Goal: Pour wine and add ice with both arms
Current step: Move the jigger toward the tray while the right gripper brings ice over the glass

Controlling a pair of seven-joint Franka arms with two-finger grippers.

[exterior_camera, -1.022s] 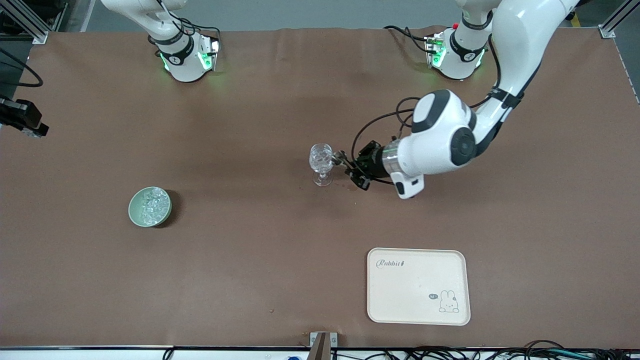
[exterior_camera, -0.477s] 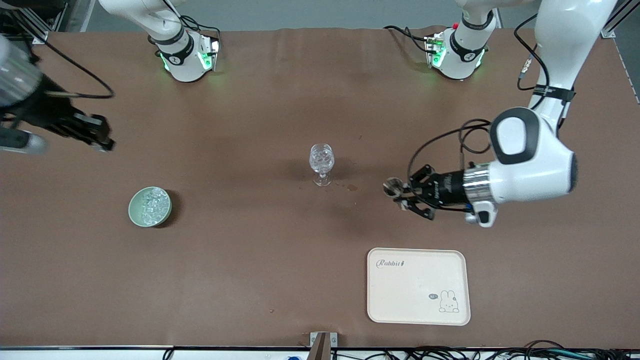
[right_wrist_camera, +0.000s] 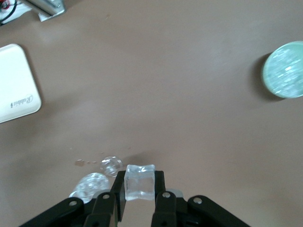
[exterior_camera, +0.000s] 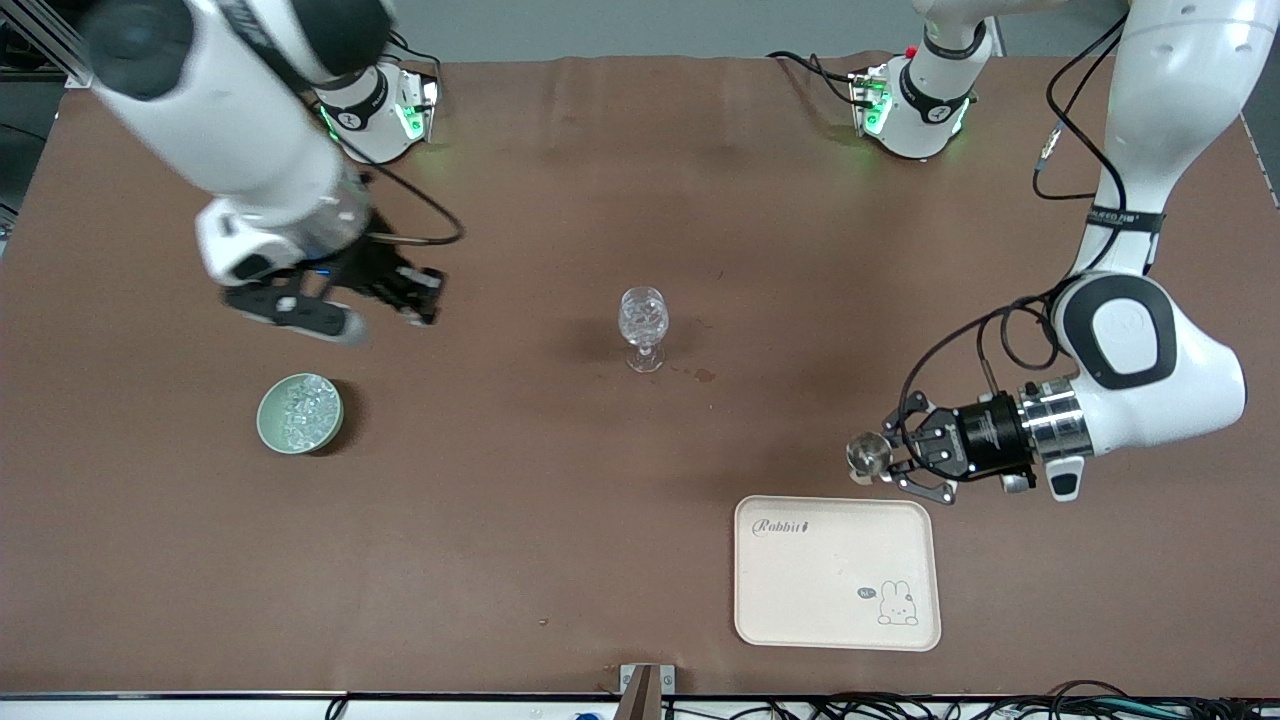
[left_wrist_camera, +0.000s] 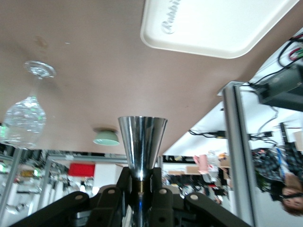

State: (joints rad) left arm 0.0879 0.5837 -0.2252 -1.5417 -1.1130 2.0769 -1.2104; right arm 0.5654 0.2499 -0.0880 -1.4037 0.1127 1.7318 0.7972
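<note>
While pouring looks finished, with small drops on the table (exterior_camera: 560, 480) beside the glass (exterior_camera: 642, 318), adding ice remains. Right gripper (exterior_camera: 418, 292), clamped on one clear glossy ice cube (right_wrist_camera: 139, 182), up over bare table between the pale green bowl (exterior_camera: 300, 412) of ice (exterior_camera: 303, 408) and the cut-pattern stemmed glass. Left gripper (exterior_camera: 893, 458), closed on a shiny metal cone-shaped cup (left_wrist_camera: 141, 145), just above the edge of the cream rounded tray (exterior_camera: 800, 590).

clear ice cube (right_wrist_camera: 139, 182) (pincer-held), more (exterior_camera: 300, 411) bowled
</note>
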